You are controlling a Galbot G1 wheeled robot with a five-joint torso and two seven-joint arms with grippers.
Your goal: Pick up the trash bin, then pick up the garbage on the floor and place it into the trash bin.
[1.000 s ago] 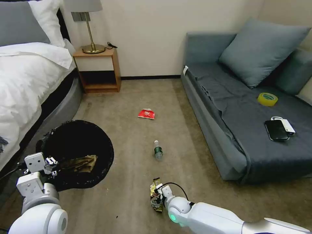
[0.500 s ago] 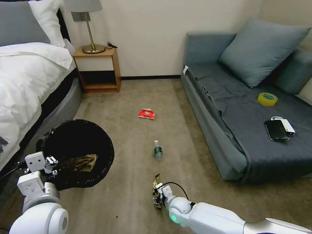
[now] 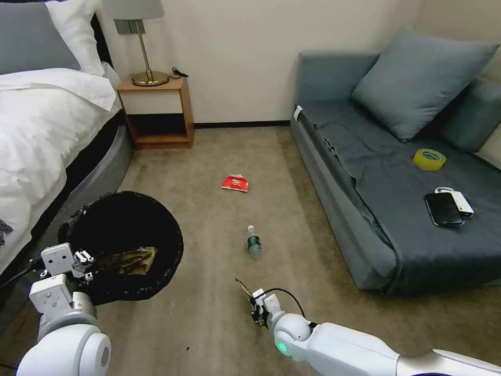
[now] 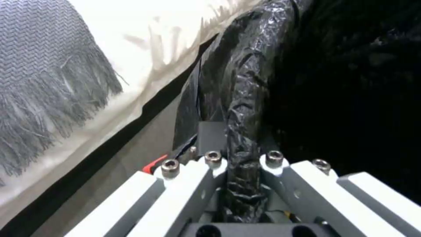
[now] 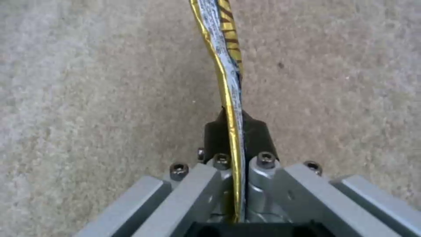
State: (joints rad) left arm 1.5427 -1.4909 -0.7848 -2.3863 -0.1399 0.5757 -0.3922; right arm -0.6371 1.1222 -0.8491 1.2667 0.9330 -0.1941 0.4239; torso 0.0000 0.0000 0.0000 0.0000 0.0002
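Here, the right gripper's [image 5: 236, 131] jaws were clamped on the edge of a gold wrapper [image 5: 221, 49], which stood edge-on between them above the carpet. In the head view the right gripper [image 3: 257, 308] hung low over the floor in front of the robot, with the wrapper [image 3: 242, 285] showing as a thin sliver beyond it.

The left gripper's [image 4: 245, 164] jaws were pinched on the bag-draped rim of the trash bin [image 4: 245, 98], just beside the bed [image 3: 47, 130]. In the head view the trash bin [image 3: 125, 235] sat at the robot's left, held by the left gripper [image 3: 78, 261], with a brown paper bag [image 3: 128, 261] already inside.

To do this step well, I judge the wrapper should be lifted clear of the carpet, carried across over the bin's open mouth, and let go only once it is well inside the rim; the thin foil could slip or flutter.

Compared with a second earlier, the wrapper had turned from a broad crumpled face to a narrow edge, and the right gripper had shifted slightly. The red packet [image 3: 235, 183] and bottle [image 3: 253, 241] lay on the floor as before, well apart from the bin.
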